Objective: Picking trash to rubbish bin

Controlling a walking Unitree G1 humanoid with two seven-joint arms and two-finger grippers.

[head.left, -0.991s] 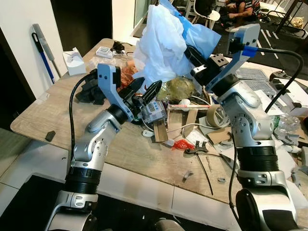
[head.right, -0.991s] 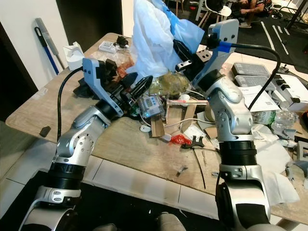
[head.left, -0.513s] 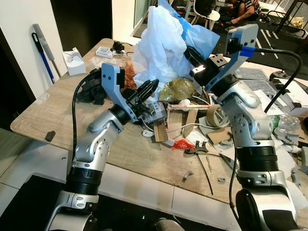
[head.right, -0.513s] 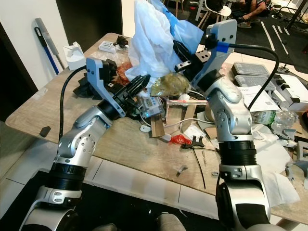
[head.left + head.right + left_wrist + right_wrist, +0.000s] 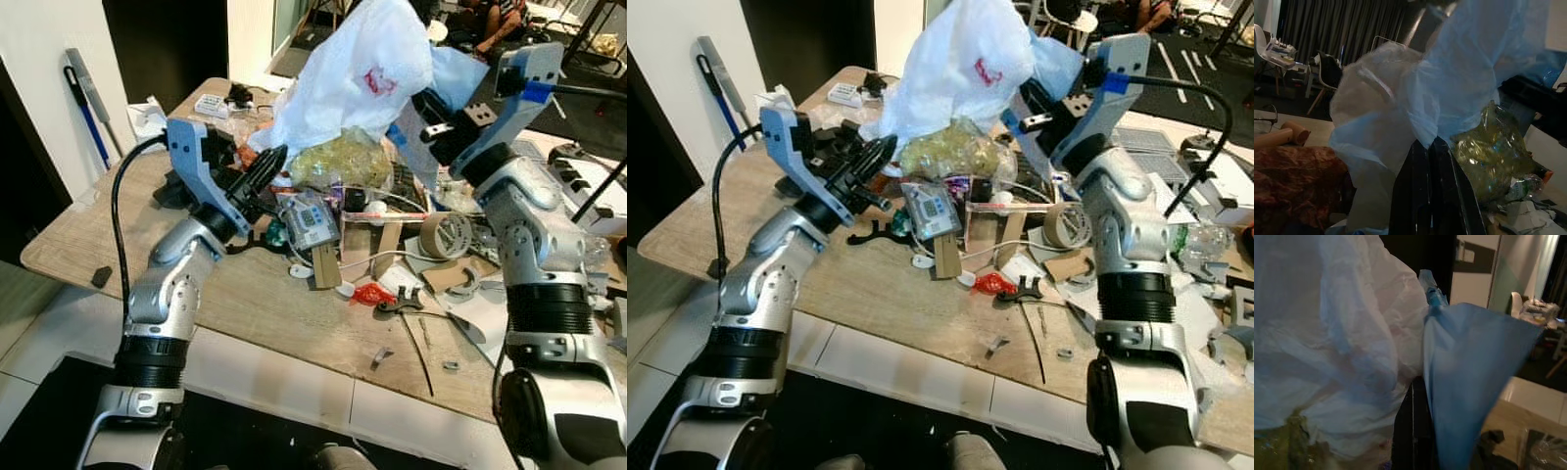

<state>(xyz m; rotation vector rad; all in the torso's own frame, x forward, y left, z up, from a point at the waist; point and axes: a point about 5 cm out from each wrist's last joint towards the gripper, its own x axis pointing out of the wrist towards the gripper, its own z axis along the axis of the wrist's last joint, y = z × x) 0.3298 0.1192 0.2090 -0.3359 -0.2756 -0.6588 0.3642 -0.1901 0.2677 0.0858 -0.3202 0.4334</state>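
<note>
Two grippers are clamped on a white plastic bag, held raised over the cluttered surface. Left gripper fingers are pinched together on its lower edge; right gripper fingers are shut on its blue side.

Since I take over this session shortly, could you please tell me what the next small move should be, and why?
Probably spread the two claws a little apart to open the plastic bag's mouth. Both appear shut on its edges: the left claw pinches the pale film, the right claw the blue edge. The bag hangs bunched over the cluttered table, with red scrap waiting.
</note>
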